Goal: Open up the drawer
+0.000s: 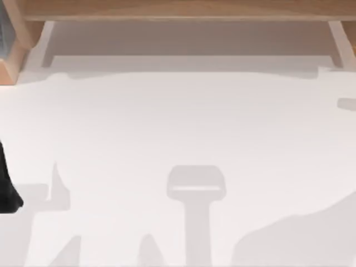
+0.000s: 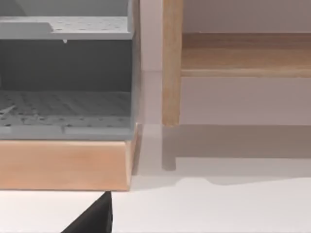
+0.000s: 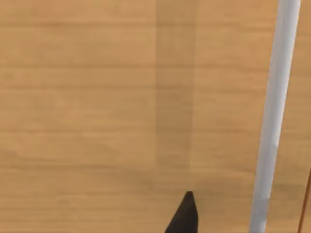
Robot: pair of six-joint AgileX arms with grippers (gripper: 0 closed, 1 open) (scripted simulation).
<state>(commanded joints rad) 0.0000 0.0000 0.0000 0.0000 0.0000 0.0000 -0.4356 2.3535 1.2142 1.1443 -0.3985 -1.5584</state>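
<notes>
Top view: white table (image 1: 183,128) with a wooden shelf unit (image 1: 178,10) along the far edge. Left arm (image 1: 6,186) is a dark sliver at the left edge, low and near the table.

Left wrist view: camera faces a grey perforated rack (image 2: 65,82) on a wooden base (image 2: 63,165), beside a wooden upright (image 2: 172,63) and a horizontal shelf board (image 2: 245,53). One dark tip of the left gripper (image 2: 92,218) pokes in; can't tell whether its fingers are apart or together.

Right wrist view: close against a wooden drawer front (image 3: 121,97), grain running horizontally. A white bar handle (image 3: 274,111) runs lengthwise across the panel, slightly tilted. One dark fingertip of the right gripper (image 3: 184,216) sits near the handle, not touching; can't tell its state.
</notes>
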